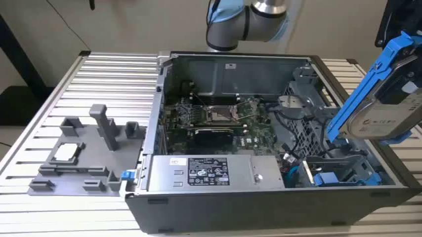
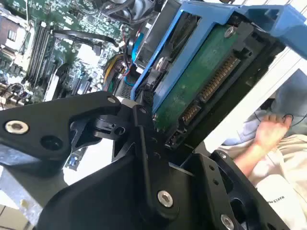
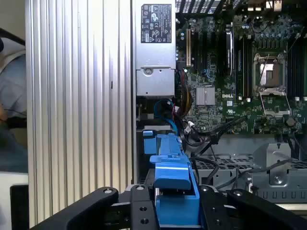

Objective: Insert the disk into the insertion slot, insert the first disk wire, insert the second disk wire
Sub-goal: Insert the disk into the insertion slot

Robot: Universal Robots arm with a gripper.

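The disk (image 1: pixel 386 106), silver-grey with a white label in a bright blue carrier, hangs tilted above the open computer case's side at the exterior view's right. My gripper (image 3: pixel 175 207) is shut on the disk, with black fingers (image 3: pixel 139 211) pressed on both sides of the blue carrier (image 3: pixel 171 172). In the second wrist view the disk's green circuit board (image 2: pixel 201 81) and connector face the camera above the gripper (image 2: pixel 165 143). The insertion slot (image 1: pixel 343 174), a grey bay with blue rails, lies below the disk in the case's near corner. Loose cables (image 1: pixel 290 162) lie beside the slot.
A grey power-supply box (image 1: pixel 211 173) sits along the case's front, with the motherboard (image 1: pixel 214 118) behind it and a perforated cage (image 1: pixel 300 118) beside it. A grey fixture with posts (image 1: pixel 86 153) rests on the ribbed table (image 1: pixel 112 84). A person's hand (image 2: pixel 271 129) is nearby.
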